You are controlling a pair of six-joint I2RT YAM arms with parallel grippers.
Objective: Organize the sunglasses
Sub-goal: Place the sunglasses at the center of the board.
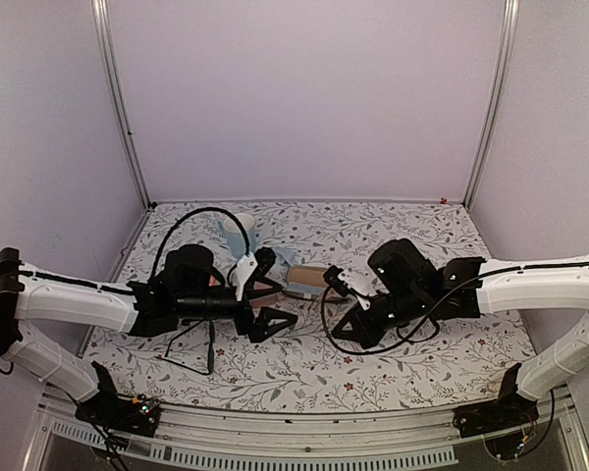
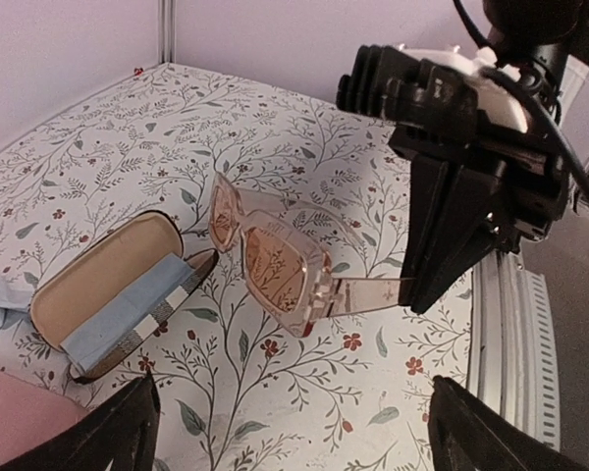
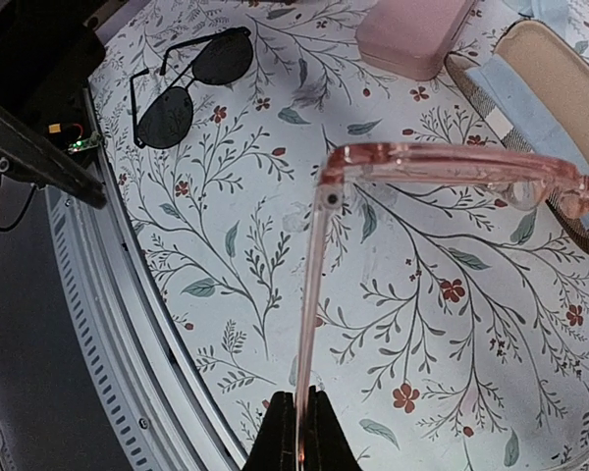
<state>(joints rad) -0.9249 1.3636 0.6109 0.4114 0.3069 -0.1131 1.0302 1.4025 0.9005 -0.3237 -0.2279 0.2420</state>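
Note:
The pale pinkish-tan sunglasses (image 2: 275, 260) are unfolded, with their front tilted just beside the open case (image 2: 108, 294). My right gripper (image 3: 301, 432) is shut on the tip of one temple arm, and the pink front (image 3: 442, 167) stretches across ahead of it. The black wire-frame sunglasses (image 3: 191, 83) lie flat on the floral cloth near the front rail. My left gripper (image 2: 304, 442) is open with nothing between its fingers (image 2: 118, 432), and it faces the pink pair from a short distance. In the top view the left gripper (image 1: 275, 292) and the right gripper (image 1: 334, 280) meet mid-table.
The open case has a tan lining and holds a blue cloth (image 2: 128, 309). A shut pink case (image 3: 412, 34) lies next to it. The metal front rail (image 3: 128, 324) runs along the near table edge. Purple walls (image 1: 304, 98) enclose the back and sides.

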